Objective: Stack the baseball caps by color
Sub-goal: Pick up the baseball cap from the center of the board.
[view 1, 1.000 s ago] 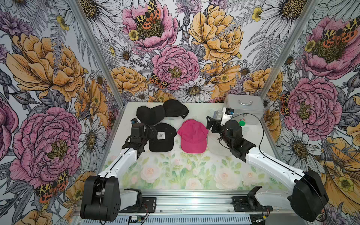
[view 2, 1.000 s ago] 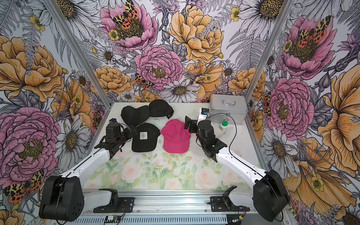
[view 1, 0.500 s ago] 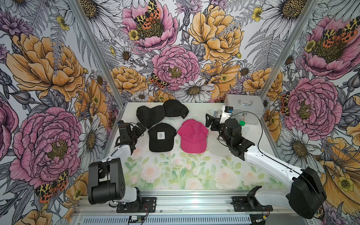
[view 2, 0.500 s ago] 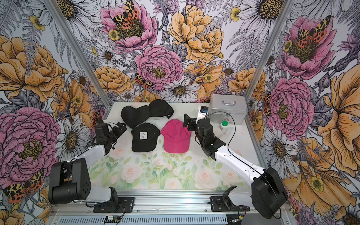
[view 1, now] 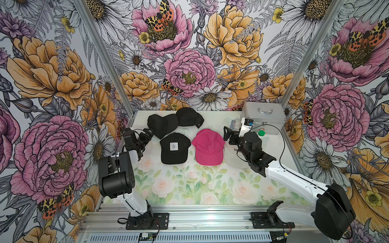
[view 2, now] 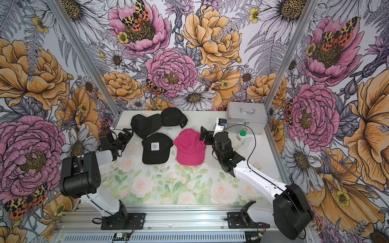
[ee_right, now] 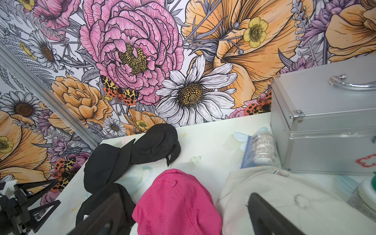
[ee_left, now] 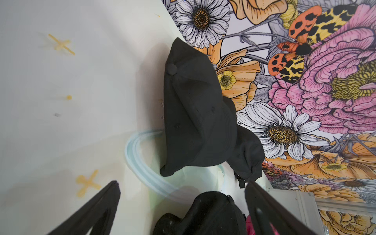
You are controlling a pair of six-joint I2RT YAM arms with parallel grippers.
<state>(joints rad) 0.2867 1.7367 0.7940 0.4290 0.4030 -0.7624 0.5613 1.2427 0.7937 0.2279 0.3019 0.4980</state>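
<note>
Three black baseball caps lie at the left: one with a white patch (view 1: pixel 174 149) (view 2: pixel 155 149) in front, two (view 1: pixel 161 125) (view 1: pixel 188 116) overlapping behind it. A hot pink cap (view 1: pixel 208 148) (ee_right: pixel 177 203) lies in the middle. A cream cap (view 1: pixel 232 156) (ee_right: pixel 274 195) sits partly under my right arm. My left gripper (view 1: pixel 147 134) (ee_left: pixel 182 184) is open and empty, just left of the rear black cap (ee_left: pixel 193 114). Open and empty as well, my right gripper (view 1: pixel 228 134) (ee_right: pixel 184 196) hovers between the pink and cream caps.
A silver metal case (view 1: pixel 263 117) (ee_right: pixel 325 126) stands at the back right. A white green-lidded bottle (view 1: pixel 261 133) is in front of it, and a small tube (ee_right: pixel 261 150) lies beside it. Wallpapered walls close in on both sides.
My left arm has swung its elbow forward, and its gripper has left the patch cap's edge for the rear black cap. The right arm has barely shifted.
</note>
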